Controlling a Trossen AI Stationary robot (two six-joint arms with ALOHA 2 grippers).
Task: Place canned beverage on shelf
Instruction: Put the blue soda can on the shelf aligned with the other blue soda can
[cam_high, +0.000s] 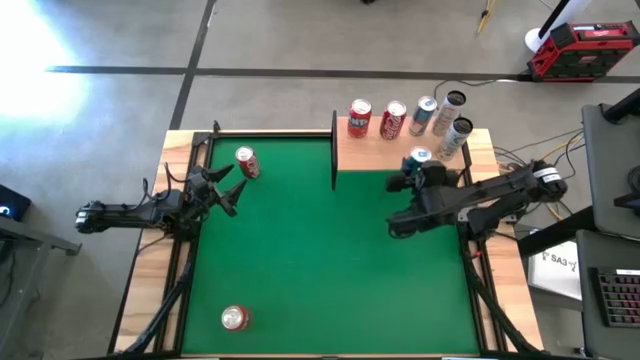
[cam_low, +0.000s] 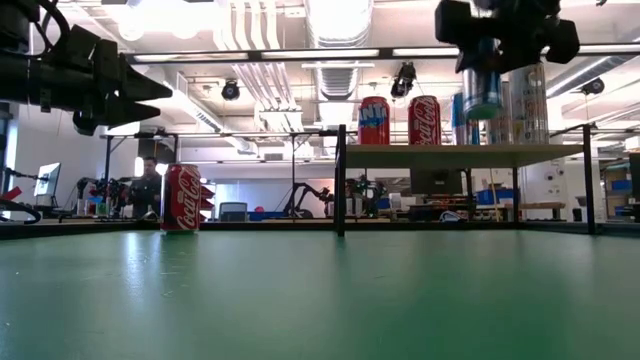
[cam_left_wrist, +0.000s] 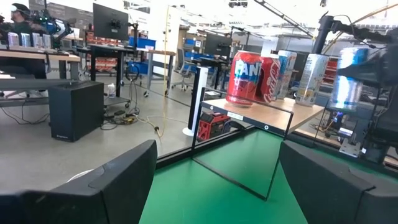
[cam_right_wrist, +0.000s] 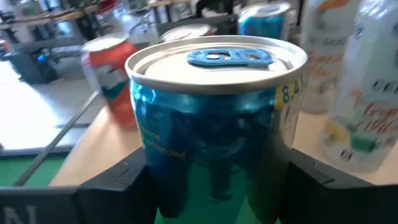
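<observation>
Two dark fingers of the right claw (cam_high: 418, 172) are clamped on either side of a blue can (cam_right_wrist: 214, 124), and we see them pressed to its lower half in the right wrist view. The can is upright, with a silver lid, a blue pull tab and glossy blue sides carrying a little yellow print. In the low view we find it hanging clear above the shelf (cam_high: 365, 152), the small light-wood board with thin black posts at the desk's far right corner. Five more cans stand along the back of that board: a red one (cam_high: 360, 118), a second red one (cam_high: 394, 119), a blue-and-white one (cam_high: 424, 116) and two pale tall ones (cam_high: 452, 125). Farther out on the green desk (cam_high: 330, 250) we see the left claw (cam_high: 228, 190) hovering empty, fingers parted, near a red cola can (cam_high: 246, 162), with another red can (cam_high: 234, 318) at the near edge.
</observation>
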